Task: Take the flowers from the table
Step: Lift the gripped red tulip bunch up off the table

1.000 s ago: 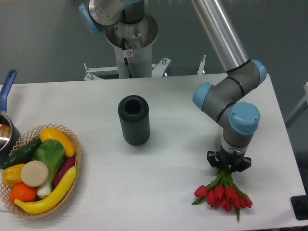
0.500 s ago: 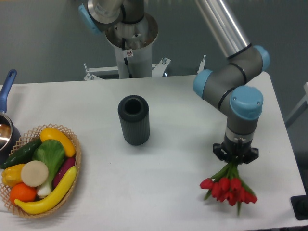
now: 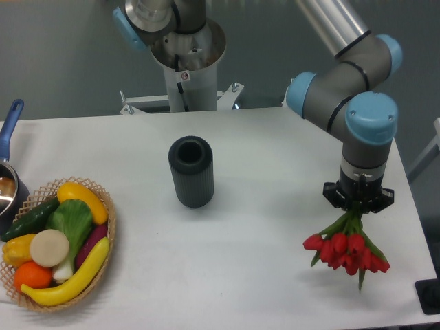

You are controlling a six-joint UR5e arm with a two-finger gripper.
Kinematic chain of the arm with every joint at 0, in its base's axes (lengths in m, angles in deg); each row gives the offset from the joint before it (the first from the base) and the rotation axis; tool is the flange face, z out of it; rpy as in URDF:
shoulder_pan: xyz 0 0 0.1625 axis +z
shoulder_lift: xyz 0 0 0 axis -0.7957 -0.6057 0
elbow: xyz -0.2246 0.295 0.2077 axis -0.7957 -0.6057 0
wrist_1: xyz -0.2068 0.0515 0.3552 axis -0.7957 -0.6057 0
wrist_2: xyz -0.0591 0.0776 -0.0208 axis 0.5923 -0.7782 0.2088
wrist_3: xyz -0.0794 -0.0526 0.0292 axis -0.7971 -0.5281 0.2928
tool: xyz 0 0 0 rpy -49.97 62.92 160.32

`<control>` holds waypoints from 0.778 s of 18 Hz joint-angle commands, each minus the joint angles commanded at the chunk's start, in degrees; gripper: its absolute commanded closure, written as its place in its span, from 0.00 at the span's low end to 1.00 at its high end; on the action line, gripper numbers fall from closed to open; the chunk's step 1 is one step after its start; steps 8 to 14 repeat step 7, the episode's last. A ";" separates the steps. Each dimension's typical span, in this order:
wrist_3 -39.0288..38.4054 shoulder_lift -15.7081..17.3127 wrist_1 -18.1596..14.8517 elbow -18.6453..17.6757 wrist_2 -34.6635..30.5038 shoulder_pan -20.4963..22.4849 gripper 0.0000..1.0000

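At the right of the frame the gripper (image 3: pixel 358 204) is seen pointing down at a slight tilt, hung from the grey arm with blue joint caps (image 3: pixel 370 118) that comes in from the top edge. Its fingers are closed on the green stems of the flowers (image 3: pixel 346 249), which are gripped just below the black finger mount. The bunch of red tulips is held by the stems, with the heads fanned out at the lower right of the frame and a few green leaves spread between and below them. A soft shadow is cast on the white table (image 3: pixel 261 172) under the bunch; whether the lowest heads are touching the tabletop or hanging just clear of it cannot be told from this view.

Near the middle of the frame a dark ribbed cylindrical vase (image 3: pixel 191 171) is stood upright with its open mouth upward, well apart from the flowers. At the lower left a woven basket (image 3: pixel 104 242) is placed, filled with toy produce: yellow bananas, a green cucumber, a leafy green vegetable, a purple aubergine, an orange and a pale round piece. At the far left edge a pot with a blue handle (image 3: pixel 9 122) is partly cut off by the frame. The robot's base column (image 3: pixel 187 53) is seen behind the table at the upper middle.
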 joint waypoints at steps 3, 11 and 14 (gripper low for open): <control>1.41 0.44 -4.48 2.11 0.09 0.35 1.00; 1.76 0.44 -5.19 2.46 0.00 0.35 1.00; 1.76 0.44 -5.19 2.46 0.00 0.35 1.00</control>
